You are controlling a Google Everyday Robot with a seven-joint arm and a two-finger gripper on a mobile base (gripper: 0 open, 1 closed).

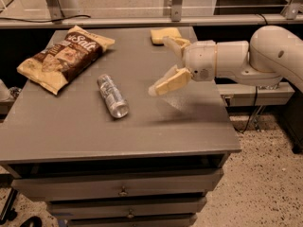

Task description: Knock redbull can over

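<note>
Stretching out level, the spread claw (159, 65) hovers near the toppled redbull can (112, 96).

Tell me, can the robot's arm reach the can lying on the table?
Probably yes. The end effector hovers open beside the redbull can, which lies on its side, with only bare tabletop between them. The chip bag and yellow sponge sit off that path.
</note>
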